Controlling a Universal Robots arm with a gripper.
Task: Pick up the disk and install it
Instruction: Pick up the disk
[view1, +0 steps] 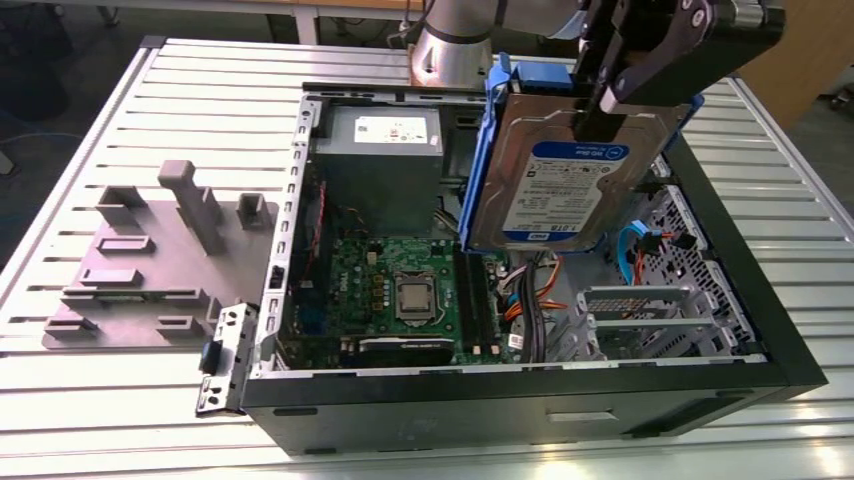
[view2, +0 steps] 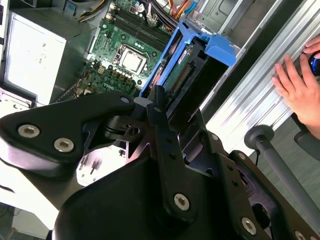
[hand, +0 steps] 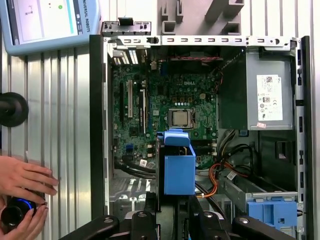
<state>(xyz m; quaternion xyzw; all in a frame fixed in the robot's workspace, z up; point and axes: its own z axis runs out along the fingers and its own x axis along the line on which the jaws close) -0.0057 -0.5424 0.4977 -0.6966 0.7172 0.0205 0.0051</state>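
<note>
I have the gripper (view1: 603, 118) clamped on the disk (view1: 554, 200), held on edge over the open case (view1: 534, 400), 1 o'clock of the motherboard (view1: 400, 290). Risk: a tilted grip lets it slip onto the board or snag the cables (view1: 523, 300).

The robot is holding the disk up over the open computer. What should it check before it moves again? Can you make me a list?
1. Grip: the gripper has its fingers clamped on the disk, which hangs upright: ok.
2. Frame: the blue carrier frame is on the disk: ok.
3. Way in: the computer case is open on top: ok.
4. Slot: the metal drive cage looks empty: ok.
5. Wires: how close the orange cables are to the disk: cannot tell.
6. People: a person's hand is on the table, outside the case: ok.
</note>
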